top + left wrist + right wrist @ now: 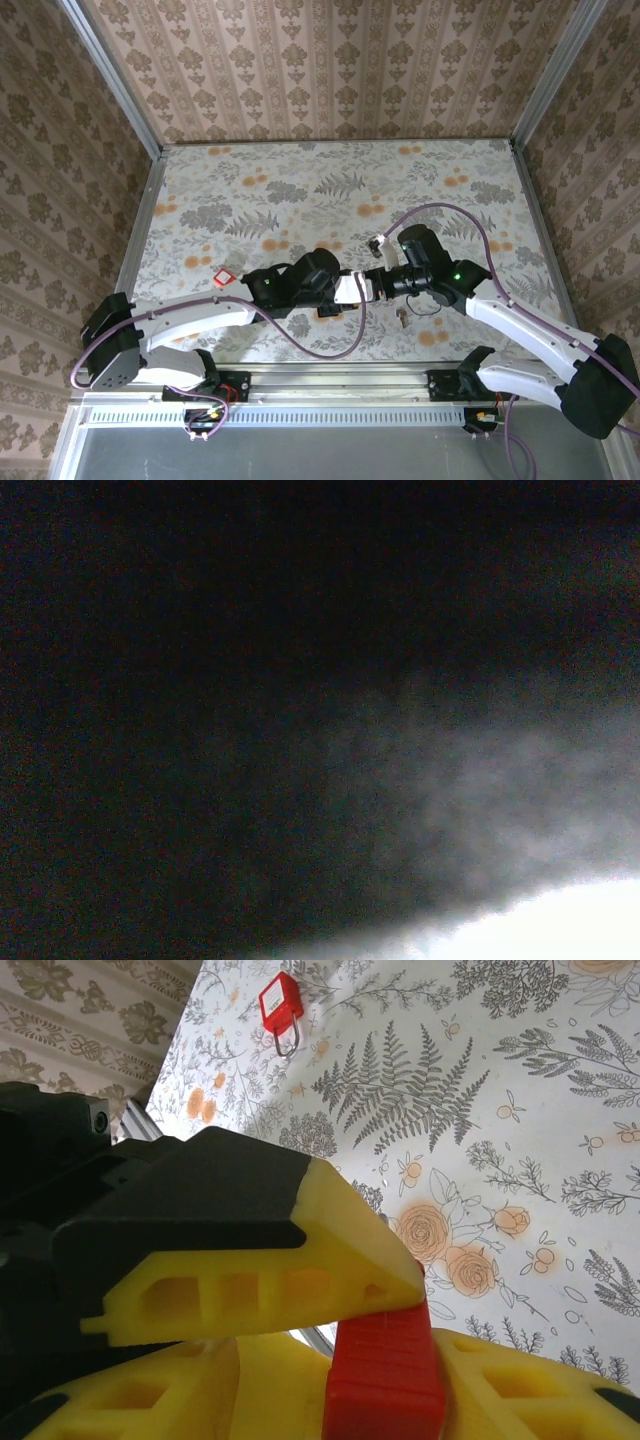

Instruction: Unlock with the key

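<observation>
My two grippers meet tip to tip over the near middle of the table. A red padlock (385, 1380) sits between them. The left gripper (349, 290) is shut on it, with one yellow finger (330, 1250) pressed on its top. The right gripper (385, 1405) (372, 285) stands open, its yellow fingers close on either side of the padlock body. A tiny dark thing (403, 318) lies on the table just near of the right gripper and looks like the key. The left wrist view is dark and blurred.
A second red padlock (222, 277) (280, 1002) with a silver shackle lies flat on the flowered table (300, 190), just beyond the left arm. Papered walls stand on three sides. A purple cable (330, 345) loops under the left wrist.
</observation>
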Controlling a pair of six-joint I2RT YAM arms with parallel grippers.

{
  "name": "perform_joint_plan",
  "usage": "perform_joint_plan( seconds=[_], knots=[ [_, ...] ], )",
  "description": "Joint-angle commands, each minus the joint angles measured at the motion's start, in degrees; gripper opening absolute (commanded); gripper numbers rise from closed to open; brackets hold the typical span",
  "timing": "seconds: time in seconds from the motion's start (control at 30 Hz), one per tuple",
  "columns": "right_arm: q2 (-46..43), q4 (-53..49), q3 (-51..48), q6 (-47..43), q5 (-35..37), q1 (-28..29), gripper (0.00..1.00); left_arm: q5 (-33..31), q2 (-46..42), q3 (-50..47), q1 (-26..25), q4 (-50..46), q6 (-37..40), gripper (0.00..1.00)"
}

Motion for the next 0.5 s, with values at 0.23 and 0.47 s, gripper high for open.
perform_joint_plan(
  seconds=[0.23, 0.47],
  knots=[
    [1.3, 2.8, -1.1, 0.8, -5.2, 0.9, 0.15, 1.7, 0.5, 4.2, -0.3, 8.7, -0.6, 0.0],
    [0.8, 3.6, -1.1, 2.0, -5.9, -0.8, 0.01, 4.8, -2.9, -2.1, -0.3, 18.0, -0.4, 0.35]
  ],
)
